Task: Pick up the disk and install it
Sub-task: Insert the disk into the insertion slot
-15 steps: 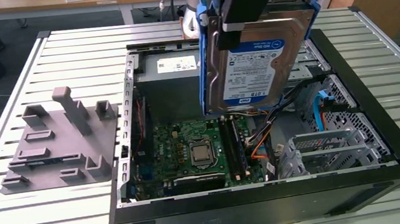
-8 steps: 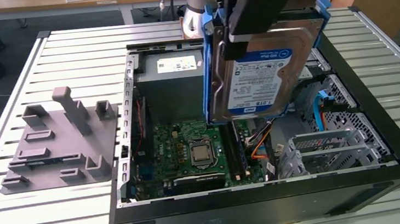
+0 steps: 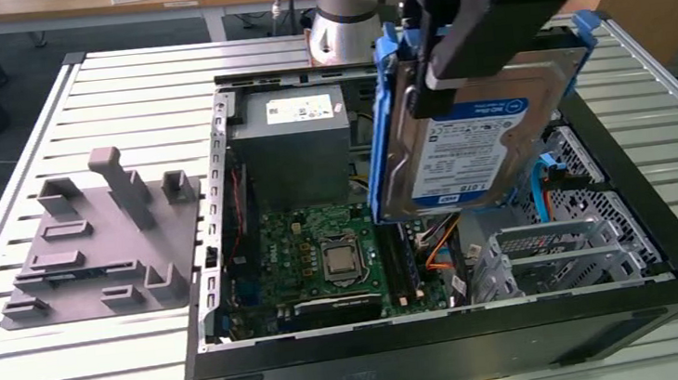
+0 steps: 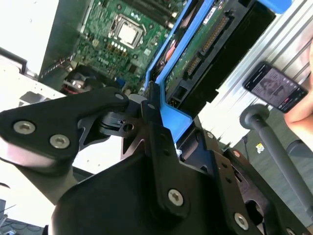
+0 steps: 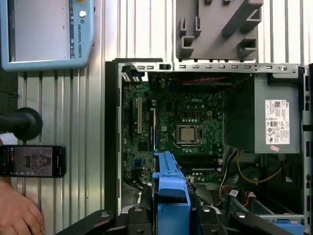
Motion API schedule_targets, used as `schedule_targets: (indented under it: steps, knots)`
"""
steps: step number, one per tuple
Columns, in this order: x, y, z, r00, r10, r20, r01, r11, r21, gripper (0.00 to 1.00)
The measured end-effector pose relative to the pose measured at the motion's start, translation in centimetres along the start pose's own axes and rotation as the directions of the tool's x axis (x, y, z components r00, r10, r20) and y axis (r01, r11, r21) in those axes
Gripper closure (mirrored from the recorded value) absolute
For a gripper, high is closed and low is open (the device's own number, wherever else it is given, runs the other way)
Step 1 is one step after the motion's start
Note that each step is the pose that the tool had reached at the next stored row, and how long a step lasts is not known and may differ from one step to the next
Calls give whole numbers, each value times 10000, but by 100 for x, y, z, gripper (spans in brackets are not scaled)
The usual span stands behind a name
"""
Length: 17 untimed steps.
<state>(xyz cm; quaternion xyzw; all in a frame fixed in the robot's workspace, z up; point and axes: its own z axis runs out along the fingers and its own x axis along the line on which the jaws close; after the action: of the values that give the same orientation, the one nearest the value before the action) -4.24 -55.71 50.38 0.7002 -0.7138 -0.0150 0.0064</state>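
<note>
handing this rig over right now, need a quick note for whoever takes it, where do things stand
Gripper: shut on the disk, gripping it by its upper end.
Disk: clipped in its blue bracket, held in the air over the open computer case, standing nearly on edge, with its label facing the exterior view.
Done: pick-up. The disk hangs clear of the table and the case.
Left: install. The disk is not yet in the metal drive cage at the exterior view's right of the case.
Note: a person is holding a phone by the table next to the case.
</note>
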Motion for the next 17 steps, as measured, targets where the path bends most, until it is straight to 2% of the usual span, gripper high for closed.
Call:
schedule_targets:
  steps: [8,10,17]
  knots:
    - [-2,-352,51,10000,0,-2,0,10000,-1,64]
    - [-2,-371,55,10000,-1,-1,1,10000,-1,64]
    - [-2,-371,57,10000,0,-1,0,10000,0,64]
